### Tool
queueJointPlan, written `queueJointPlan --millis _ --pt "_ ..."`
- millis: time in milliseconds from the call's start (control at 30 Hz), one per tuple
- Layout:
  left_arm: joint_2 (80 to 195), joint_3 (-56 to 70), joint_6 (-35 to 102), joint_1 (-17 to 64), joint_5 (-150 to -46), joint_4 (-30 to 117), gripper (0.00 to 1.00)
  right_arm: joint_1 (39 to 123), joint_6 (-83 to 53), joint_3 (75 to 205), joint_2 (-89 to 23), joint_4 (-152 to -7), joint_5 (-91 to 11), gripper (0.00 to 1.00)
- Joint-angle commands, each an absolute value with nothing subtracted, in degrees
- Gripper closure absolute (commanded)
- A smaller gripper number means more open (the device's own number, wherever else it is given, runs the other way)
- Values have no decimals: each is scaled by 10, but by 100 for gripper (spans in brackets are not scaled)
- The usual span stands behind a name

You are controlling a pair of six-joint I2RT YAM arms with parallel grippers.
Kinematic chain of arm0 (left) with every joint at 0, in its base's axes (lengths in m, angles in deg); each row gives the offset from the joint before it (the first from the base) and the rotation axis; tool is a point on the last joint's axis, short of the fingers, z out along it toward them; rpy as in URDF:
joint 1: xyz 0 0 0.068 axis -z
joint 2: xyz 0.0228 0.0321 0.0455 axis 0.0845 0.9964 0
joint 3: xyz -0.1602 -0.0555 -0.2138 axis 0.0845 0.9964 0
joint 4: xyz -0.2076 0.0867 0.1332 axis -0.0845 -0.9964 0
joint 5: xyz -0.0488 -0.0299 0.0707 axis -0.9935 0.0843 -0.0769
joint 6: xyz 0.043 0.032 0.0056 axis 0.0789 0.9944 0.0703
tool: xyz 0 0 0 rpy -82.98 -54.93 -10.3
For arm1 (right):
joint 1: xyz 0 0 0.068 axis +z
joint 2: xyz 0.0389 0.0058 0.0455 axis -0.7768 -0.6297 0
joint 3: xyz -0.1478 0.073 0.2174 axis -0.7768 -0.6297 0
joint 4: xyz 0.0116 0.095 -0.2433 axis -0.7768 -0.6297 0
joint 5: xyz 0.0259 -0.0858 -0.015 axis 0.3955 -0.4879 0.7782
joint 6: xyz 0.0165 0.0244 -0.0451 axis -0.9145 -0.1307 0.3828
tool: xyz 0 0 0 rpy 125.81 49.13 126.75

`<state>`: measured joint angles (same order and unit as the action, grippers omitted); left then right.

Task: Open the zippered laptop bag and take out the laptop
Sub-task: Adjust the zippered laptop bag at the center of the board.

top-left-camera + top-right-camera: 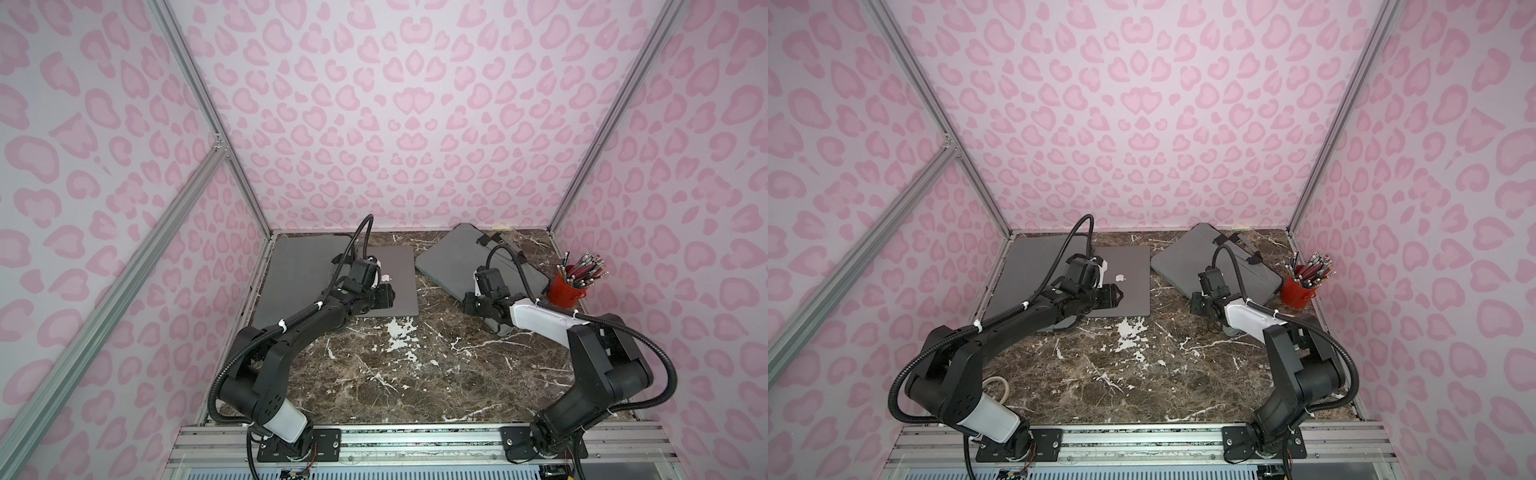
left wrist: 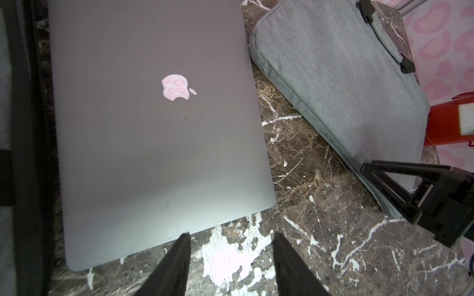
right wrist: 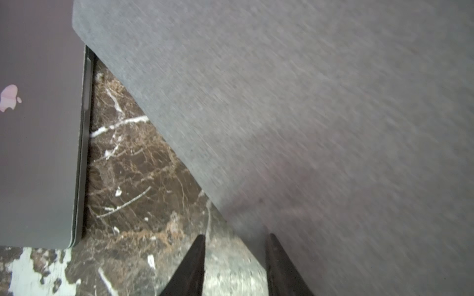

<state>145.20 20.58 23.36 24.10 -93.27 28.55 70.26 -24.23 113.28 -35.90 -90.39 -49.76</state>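
The grey laptop (image 1: 399, 270) lies shut and flat on the marble table, with its logo up (image 2: 154, 141). A dark grey flat bag (image 1: 299, 274) lies at its left, the zipper edge (image 2: 30, 102) running beside the laptop. My left gripper (image 2: 232, 235) hovers open over the laptop's near edge (image 1: 392, 297), with nothing between its fingers. A lighter grey fabric bag with handles (image 1: 457, 262) lies at the right. My right gripper (image 3: 236, 236) is open, its fingers on either side of that bag's edge (image 3: 307, 102). I cannot tell if they touch it.
A red cup of pencils (image 1: 565, 291) stands against the right wall, just beyond the handled bag. Pink patterned walls close in the table on three sides. A worn white patch (image 1: 399, 332) marks the marble in front of the laptop.
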Motion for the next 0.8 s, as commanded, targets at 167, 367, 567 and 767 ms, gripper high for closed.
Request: queueJointPlan --millis 167,367,567,767 --pt "1466 191 236 266 -933 314 45 649 -280 1066 -257 -984 -588 48" --pt "1470 185 239 275 -932 307 45 603 -313 1001 -214 -964 -590 40" --pt "1475 179 242 278 -931 301 45 573 -315 951 -192 -898 -512 35" --pt "1478 176 243 280 -928 298 45 572 -314 927 -185 -839 -443 44"
